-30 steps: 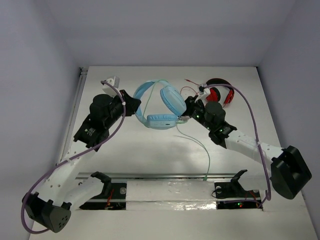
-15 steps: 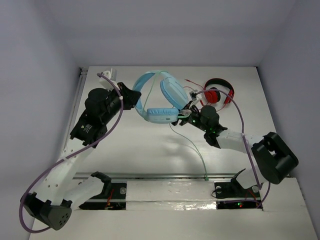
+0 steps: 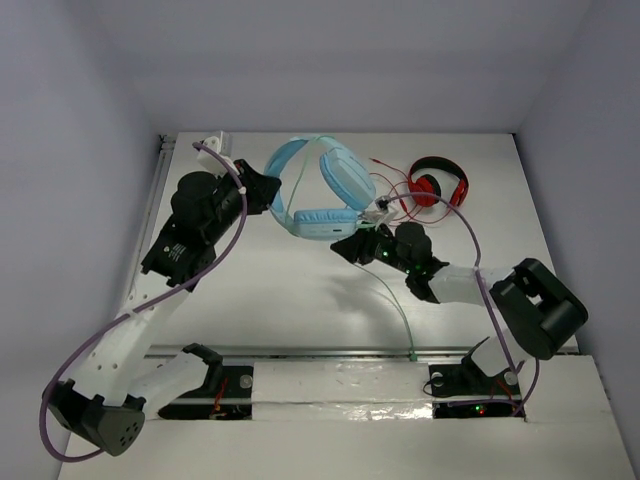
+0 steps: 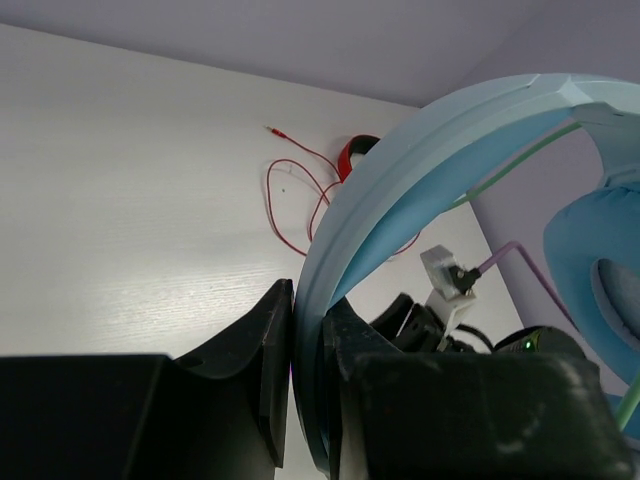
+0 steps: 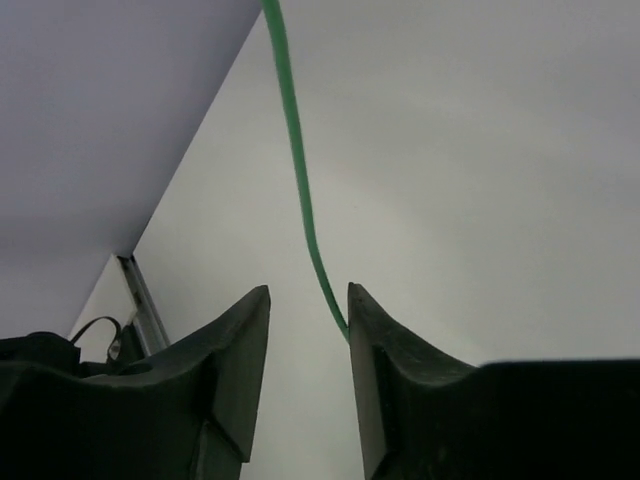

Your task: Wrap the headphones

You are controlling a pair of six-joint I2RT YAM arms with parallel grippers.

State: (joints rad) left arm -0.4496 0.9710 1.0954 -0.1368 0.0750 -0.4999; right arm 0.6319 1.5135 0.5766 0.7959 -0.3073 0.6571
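Note:
The light blue headphones (image 3: 322, 192) hang in the air over the back middle of the table. My left gripper (image 3: 266, 193) is shut on their blue headband (image 4: 420, 150), which stands pinched between my left gripper's (image 4: 308, 300) two fingers. The thin pale green cable (image 3: 398, 305) trails from the earcups down across the table to the near rail. My right gripper (image 3: 350, 246) sits just below the lower earcup. In the right wrist view my right gripper (image 5: 308, 300) is open, and the cable (image 5: 298, 150) runs between its fingers, touching the right one.
The red-and-black headphones (image 3: 438, 185) lie at the back right with their red cable (image 4: 290, 190) looped on the table beside them. A metal rail (image 3: 320, 352) runs along the near edge. Grey walls close in the left, right and back.
My right gripper has moved left and nearer, from beside the earcup to below it, with the cable between its fingers. My left gripper has shifted the headphones slightly back.

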